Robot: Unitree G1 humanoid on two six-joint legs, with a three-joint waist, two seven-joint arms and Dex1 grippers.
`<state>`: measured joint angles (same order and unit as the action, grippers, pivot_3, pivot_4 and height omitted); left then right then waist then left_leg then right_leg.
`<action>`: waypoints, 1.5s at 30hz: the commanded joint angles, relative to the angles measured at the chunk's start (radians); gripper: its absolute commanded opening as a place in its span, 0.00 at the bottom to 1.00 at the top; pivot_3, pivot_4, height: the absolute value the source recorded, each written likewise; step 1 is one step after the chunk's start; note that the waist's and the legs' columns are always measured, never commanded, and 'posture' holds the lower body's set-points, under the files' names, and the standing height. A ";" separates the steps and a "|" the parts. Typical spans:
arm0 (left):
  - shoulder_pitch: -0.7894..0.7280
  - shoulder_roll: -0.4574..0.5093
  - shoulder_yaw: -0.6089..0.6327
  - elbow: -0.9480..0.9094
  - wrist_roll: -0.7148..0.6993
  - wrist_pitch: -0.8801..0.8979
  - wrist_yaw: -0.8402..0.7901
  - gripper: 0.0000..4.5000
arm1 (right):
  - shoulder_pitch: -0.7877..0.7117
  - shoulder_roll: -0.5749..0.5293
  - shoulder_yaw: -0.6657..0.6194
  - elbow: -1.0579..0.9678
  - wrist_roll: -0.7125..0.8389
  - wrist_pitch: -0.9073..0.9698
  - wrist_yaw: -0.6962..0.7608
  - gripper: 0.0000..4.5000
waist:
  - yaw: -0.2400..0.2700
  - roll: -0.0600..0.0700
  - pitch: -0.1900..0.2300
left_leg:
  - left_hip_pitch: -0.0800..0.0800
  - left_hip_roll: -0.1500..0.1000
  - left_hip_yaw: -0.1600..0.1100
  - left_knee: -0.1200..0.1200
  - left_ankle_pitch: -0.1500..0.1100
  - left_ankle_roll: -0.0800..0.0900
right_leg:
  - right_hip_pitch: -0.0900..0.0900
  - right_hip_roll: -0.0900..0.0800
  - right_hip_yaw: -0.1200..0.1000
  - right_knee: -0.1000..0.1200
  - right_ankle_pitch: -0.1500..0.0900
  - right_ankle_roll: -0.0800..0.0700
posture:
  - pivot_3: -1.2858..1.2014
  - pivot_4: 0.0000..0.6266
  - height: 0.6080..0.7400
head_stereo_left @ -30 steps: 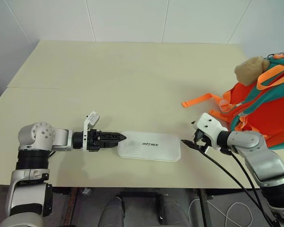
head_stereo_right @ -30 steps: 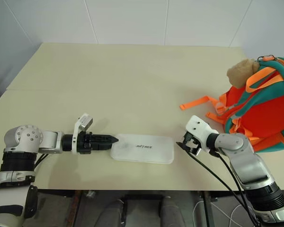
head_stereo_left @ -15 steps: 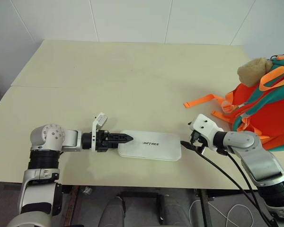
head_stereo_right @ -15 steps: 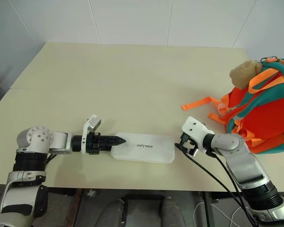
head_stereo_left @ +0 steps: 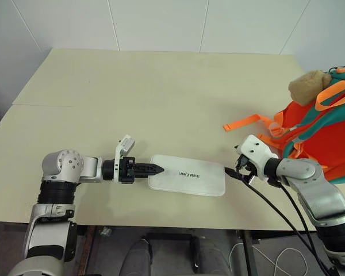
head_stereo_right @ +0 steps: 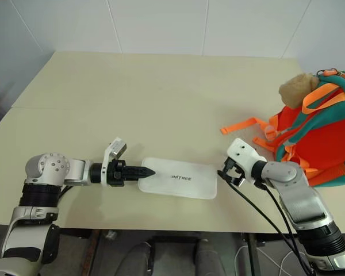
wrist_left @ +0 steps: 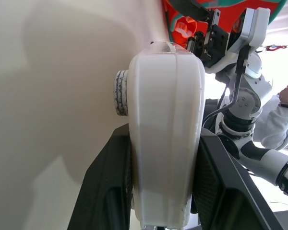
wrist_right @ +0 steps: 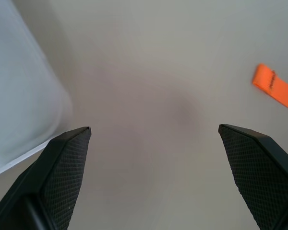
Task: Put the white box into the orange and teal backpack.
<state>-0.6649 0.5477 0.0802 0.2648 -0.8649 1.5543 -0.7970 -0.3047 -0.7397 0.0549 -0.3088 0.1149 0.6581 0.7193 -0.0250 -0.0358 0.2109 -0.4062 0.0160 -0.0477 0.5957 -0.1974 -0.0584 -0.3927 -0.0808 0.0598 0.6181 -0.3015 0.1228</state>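
Note:
The white box [head_stereo_left: 187, 182] lies flat near the table's front edge, its "Unitree" lettering facing up. My left gripper [head_stereo_left: 154, 169] points along the table at the box's left end. In the left wrist view its two black fingers [wrist_left: 110, 191] press on both sides of the box [wrist_left: 165, 143]. My right gripper [head_stereo_left: 232, 172] hovers open just off the box's right end, with bare table between its fingers [wrist_right: 62, 163]. The orange and teal backpack [head_stereo_left: 325, 135] stands at the table's right edge, behind the right arm.
A tan plush toy [head_stereo_left: 307, 86] sits on top of the backpack. An orange strap [head_stereo_left: 241, 122] trails from it across the table [head_stereo_left: 161, 92]. Black cables hang from the right arm over the front edge. A person's grey sleeve [wrist_left: 281, 127] shows beyond the table.
My left gripper has closed on the box's left end and moved right. The box has slid a little to the right with it. The right gripper stays open.

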 commanded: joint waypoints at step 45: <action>-0.338 -0.207 0.476 0.210 -0.093 0.060 0.194 0.28 | 0.203 0.180 -0.829 -0.226 0.507 0.153 -0.351 1.00 | -0.003 0.000 0.000 | -0.001 0.000 0.001 -0.003 -0.002 0.000 | -0.001 0.000 0.000 -0.007 0.004 0.007 | 0.52 0.24 1.00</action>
<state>-0.9741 0.3455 0.5324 0.4851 -0.9128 1.6099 -0.6023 -0.0857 -0.5636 -0.7869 -0.5539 0.6411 0.8623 0.3902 -0.0280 -0.0356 0.2113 -0.4075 0.0161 -0.0462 0.5923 -0.1992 -0.0584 -0.3933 -0.0806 0.0603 0.6108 -0.2979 0.1303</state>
